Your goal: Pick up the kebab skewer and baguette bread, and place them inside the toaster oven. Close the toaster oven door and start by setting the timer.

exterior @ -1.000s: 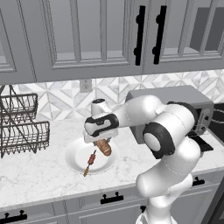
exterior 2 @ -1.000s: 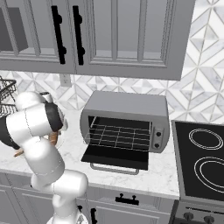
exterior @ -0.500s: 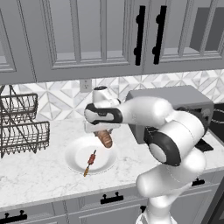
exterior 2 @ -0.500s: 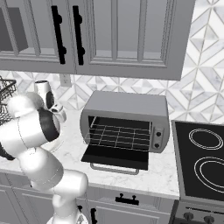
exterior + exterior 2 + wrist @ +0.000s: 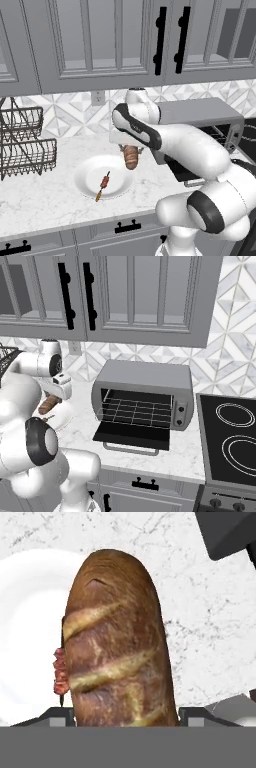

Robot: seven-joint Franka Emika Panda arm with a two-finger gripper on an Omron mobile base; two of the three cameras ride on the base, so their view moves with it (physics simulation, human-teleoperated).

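Observation:
My gripper (image 5: 130, 148) is shut on the baguette bread (image 5: 131, 158), a golden-brown loaf hanging rounded end down just above the right rim of the white plate (image 5: 86, 174). In the hand view the baguette bread (image 5: 117, 647) stands between my two fingertips (image 5: 60, 714). The kebab skewer (image 5: 103, 184) lies on the plate, and its red chunks (image 5: 60, 673) peek out from behind the loaf. To the right stands the grey toaster oven (image 5: 144, 391), its door (image 5: 132, 435) folded down open and the wire rack showing.
A dark wire dish rack (image 5: 25, 145) stands on the counter at the left. A black cooktop (image 5: 232, 441) lies right of the oven. Grey cabinets hang above. The open door's corner (image 5: 227, 532) is close to the loaf.
The arm has carried the baguette up and to the right, off the plate's middle toward the oven. The skewer has stayed on the plate.

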